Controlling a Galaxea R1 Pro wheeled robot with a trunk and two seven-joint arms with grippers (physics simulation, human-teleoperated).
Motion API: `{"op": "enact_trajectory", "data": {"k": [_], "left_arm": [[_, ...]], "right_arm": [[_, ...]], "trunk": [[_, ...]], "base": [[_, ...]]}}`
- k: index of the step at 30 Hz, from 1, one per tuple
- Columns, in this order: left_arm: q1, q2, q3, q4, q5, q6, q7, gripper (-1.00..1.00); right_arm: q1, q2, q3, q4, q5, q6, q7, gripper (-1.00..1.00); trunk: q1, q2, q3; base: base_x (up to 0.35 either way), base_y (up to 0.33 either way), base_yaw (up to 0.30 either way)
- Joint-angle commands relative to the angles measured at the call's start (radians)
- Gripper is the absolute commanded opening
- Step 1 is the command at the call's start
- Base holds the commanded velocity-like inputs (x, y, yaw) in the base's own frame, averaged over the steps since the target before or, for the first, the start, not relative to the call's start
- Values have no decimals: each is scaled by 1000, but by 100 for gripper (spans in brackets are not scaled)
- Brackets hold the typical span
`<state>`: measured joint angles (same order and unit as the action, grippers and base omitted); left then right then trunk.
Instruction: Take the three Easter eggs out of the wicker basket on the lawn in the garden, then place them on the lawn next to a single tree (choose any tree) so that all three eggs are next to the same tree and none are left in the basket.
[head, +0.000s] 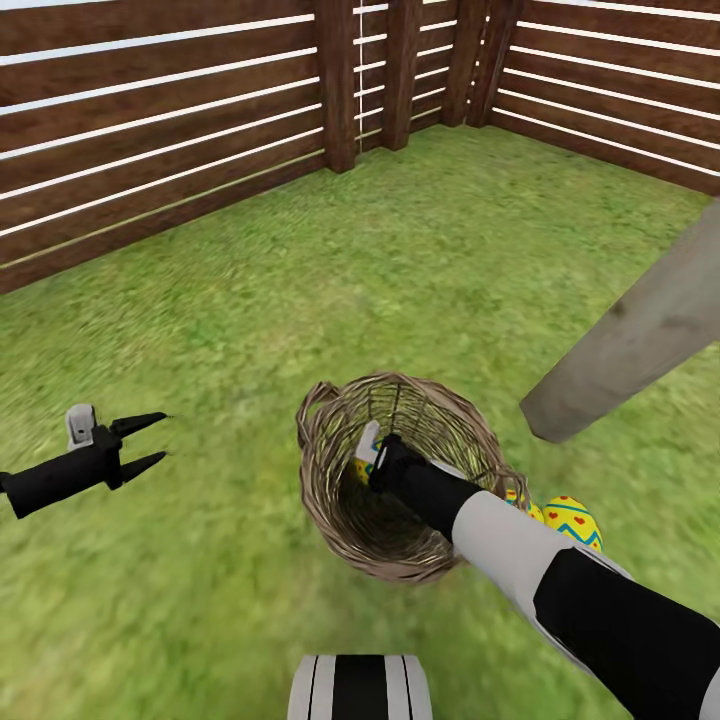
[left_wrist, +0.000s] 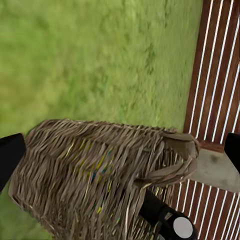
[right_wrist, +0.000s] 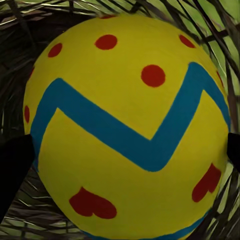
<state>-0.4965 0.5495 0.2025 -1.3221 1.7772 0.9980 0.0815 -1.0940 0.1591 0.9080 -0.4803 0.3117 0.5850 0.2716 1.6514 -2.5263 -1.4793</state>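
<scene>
The wicker basket (head: 400, 470) (left_wrist: 95, 175) stands on the lawn (head: 300, 300) just in front of me. My right gripper (head: 372, 462) (right_wrist: 125, 155) reaches down inside it, open, with a finger on each side of one Easter egg (right_wrist: 125, 130) (head: 362, 470); I cannot tell if the pads touch it. Two more Easter eggs (head: 574, 522) lie on the grass right of the basket, one (head: 518, 497) half hidden by my right forearm, close to the pale tree trunk (head: 640, 330). My left gripper (head: 148, 442) (left_wrist: 120, 150) hangs open and empty left of the basket.
The reddish-brown slatted fence (head: 150, 130) (left_wrist: 215, 75) bounds the garden at the back and right, meeting in a corner far ahead. Open grass spreads between fence and basket. The leaning trunk crosses the right side. My base (head: 360, 688) shows at the bottom.
</scene>
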Motion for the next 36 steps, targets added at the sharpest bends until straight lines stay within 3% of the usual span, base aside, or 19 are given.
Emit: {"op": "enact_trajectory", "data": {"k": [1,6,7,19,36], "left_arm": [[0,0,7,0,9,4,9,100],[0,-2,35,-2,10,5,8,100],[0,-3,159,-1,9,4,8,100],[0,-6,156,-2,11,5,7,100],[0,-5,152,0,8,5,11,100]], "right_arm": [[-1,-1,3,-2,10,4,8,-100],[-1,-1,3,-2,10,4,8,-100],[-1,-1,3,-2,10,4,9,-100],[-1,-3,2,-3,10,2,9,-100],[-1,-6,-6,-6,12,2,8,-100]], "trunk": [[0,0,-1],[-2,0,11],[-2,0,11],[-2,1,15],[-10,5,81]], "base": [[0,0,0],[0,0,0],[0,0,0],[-197,0,0],[-44,0,0]]}}
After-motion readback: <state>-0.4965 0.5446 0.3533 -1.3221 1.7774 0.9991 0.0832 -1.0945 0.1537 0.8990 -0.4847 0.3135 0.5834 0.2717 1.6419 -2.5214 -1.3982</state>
